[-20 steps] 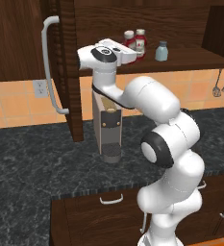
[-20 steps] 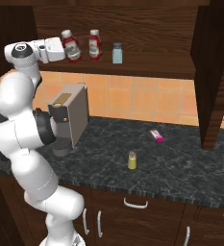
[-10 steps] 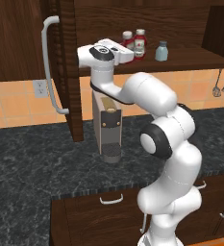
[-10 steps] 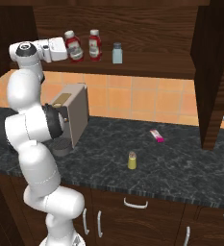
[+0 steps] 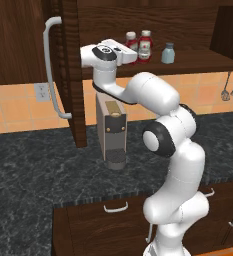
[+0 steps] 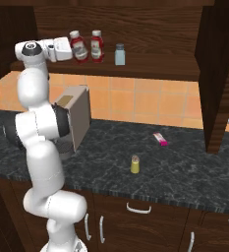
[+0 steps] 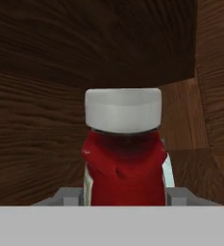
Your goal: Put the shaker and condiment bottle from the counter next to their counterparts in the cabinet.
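My gripper [image 6: 72, 49] reaches into the dark wooden cabinet [image 6: 150, 71] and is shut on the condiment bottle [image 6: 78, 46], a red one with a white cap. In the hand view that bottle [image 7: 123, 161] sits upright between the fingertips [image 7: 61, 195]. It is held at shelf level just left of its like red bottle [image 6: 97, 46]. Further right on the shelf stands the pale blue-grey shaker [image 6: 120, 54]. From the left base view the same three read as held bottle [image 5: 132, 42], second bottle [image 5: 145, 46] and pale shaker [image 5: 168, 53]. The yellow-green shaker [image 6: 134, 164] stands on the dark counter.
A pink-and-white tube [image 6: 160, 139] lies on the counter behind the shaker. A boxy coffee machine [image 5: 112, 131] stands under the shelf beside the arm. The open cabinet door with its long grey handle [image 5: 51, 70] hangs to the left. Drawers run below the counter edge.
The arm's elbow and lower links have swung a little. The hand with the red bottle has stayed at the shelf, shifting only slightly toward the other bottle.
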